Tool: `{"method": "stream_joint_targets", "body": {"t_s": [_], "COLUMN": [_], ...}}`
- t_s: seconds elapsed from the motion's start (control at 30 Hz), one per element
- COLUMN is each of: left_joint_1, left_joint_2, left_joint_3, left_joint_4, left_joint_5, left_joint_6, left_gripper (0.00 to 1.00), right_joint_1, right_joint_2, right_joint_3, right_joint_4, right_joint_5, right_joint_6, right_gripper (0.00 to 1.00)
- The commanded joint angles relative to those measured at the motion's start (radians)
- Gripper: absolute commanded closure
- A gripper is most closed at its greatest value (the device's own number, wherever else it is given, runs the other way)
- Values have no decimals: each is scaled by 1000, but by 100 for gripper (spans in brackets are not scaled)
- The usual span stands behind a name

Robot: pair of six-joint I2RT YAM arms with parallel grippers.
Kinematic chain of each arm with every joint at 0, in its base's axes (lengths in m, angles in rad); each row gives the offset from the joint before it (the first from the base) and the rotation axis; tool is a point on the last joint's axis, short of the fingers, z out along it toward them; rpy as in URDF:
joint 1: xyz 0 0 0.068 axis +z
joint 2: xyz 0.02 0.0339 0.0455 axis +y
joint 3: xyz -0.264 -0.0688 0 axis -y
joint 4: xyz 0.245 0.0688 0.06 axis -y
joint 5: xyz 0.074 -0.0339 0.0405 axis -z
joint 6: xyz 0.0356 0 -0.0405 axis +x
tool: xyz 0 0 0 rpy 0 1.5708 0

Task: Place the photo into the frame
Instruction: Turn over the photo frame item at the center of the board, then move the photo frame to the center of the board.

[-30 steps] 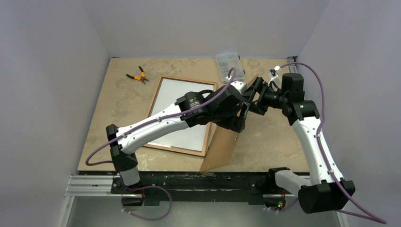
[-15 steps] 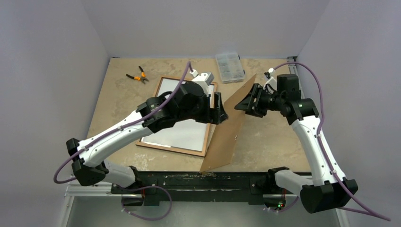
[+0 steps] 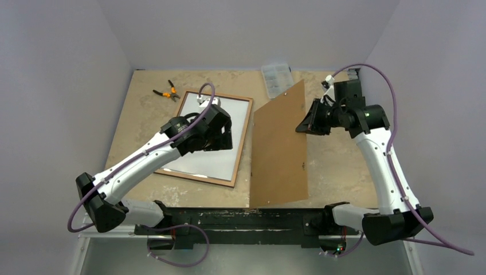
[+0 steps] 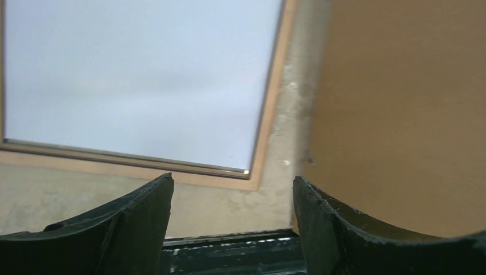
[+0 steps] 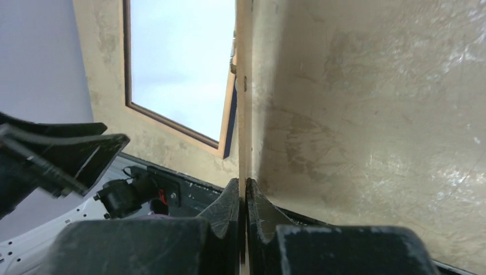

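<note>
The frame [image 3: 195,178] lies flat on the table left of centre, wood-brown face up, with the photo [image 3: 200,163] inside it, white reverse up. My left gripper [image 3: 223,142] hovers open over the frame's right half, holding nothing. In the left wrist view the left gripper [image 4: 232,177] faces the frame's near corner [image 4: 269,114], the photo [image 4: 137,74] and the brown board [image 4: 401,103]. My right gripper [image 3: 305,123] is shut on the right edge of the plain brown board [image 3: 279,149], which stands tilted beside the frame. The right wrist view shows the right gripper [image 5: 242,180] clamping the board [image 5: 243,86] edge-on.
Orange-handled pliers [image 3: 166,91] lie at the back left. A clear plastic parts box [image 3: 278,77] sits at the back, partly behind the board. The black mounting rail [image 3: 240,217] runs along the table's near edge. Grey walls close in on three sides.
My left arm drew back leftward off the board to above the frame. My right gripper shut on the board's edge.
</note>
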Motion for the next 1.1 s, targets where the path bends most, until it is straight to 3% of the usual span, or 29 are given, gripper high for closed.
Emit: {"method": "stream_joint_targets", "body": {"t_s": [0.0, 0.17, 0.4, 0.87, 1.07], "left_joint_1": [66, 100, 99, 37, -29], "left_joint_2": [-28, -8, 137, 445, 559], "left_joint_3": [-90, -189, -235, -177, -61], "left_joint_4": [-112, 38, 299, 420, 413], "left_joint_5": [-117, 11, 268, 347, 402], "left_joint_6": [16, 85, 101, 88, 114], "left_gripper": [26, 29, 33, 40, 48], "right_joint_1": [1, 1, 0, 0, 0], "right_joint_2": [-7, 12, 3, -24, -26], "right_joint_3": [141, 211, 283, 439, 445], "right_joint_4": [-28, -24, -27, -74, -94], "right_joint_5": [26, 6, 56, 247, 339], "right_joint_6": [-34, -29, -15, -19, -48], "right_gripper": [100, 100, 100, 100, 100]}}
